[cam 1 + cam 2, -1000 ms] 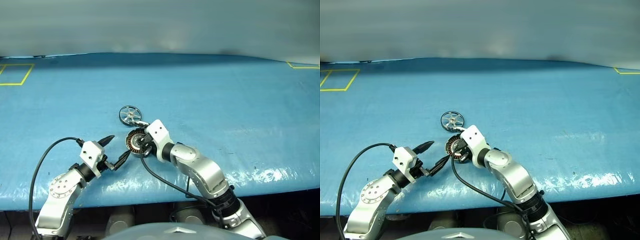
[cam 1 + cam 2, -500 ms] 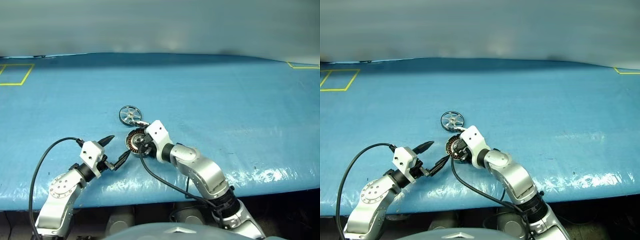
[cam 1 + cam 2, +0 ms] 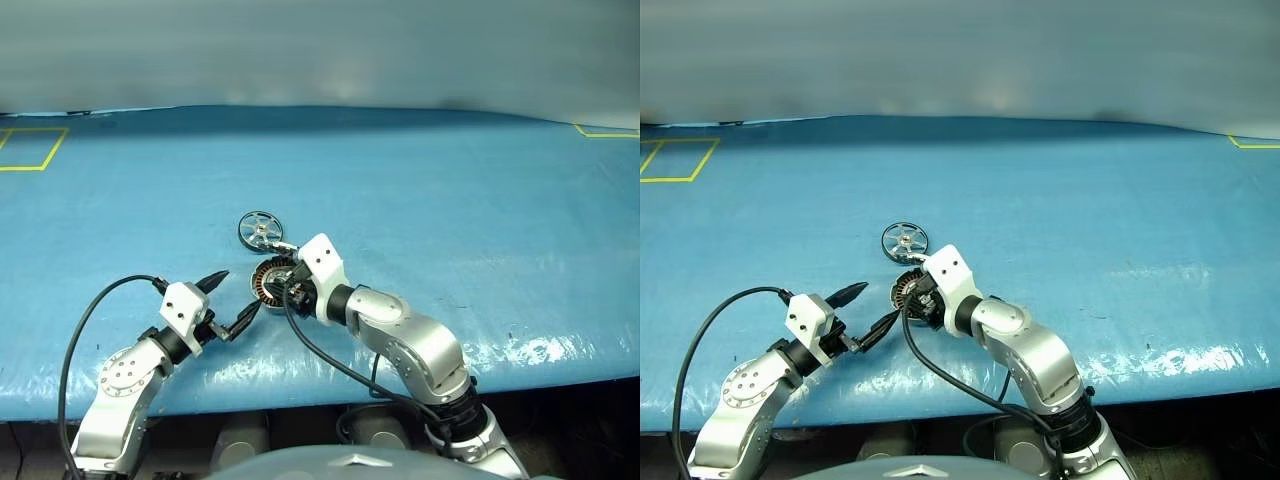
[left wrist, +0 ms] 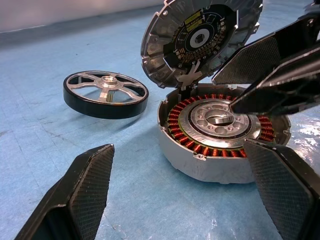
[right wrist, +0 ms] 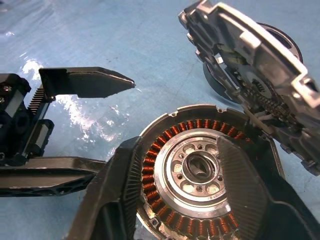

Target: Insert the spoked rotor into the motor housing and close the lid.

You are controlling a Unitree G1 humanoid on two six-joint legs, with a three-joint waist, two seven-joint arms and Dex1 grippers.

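Grey motor housing (image 4: 220,145) with copper windings, lid (image 4: 200,40) upright; both claws agape, gripping nothing.

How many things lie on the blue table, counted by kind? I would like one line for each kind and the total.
Spoked rotor: 1
Motor housing with copper windings: 1
Lid, standing open on the housing's edge: 1
Total: 3
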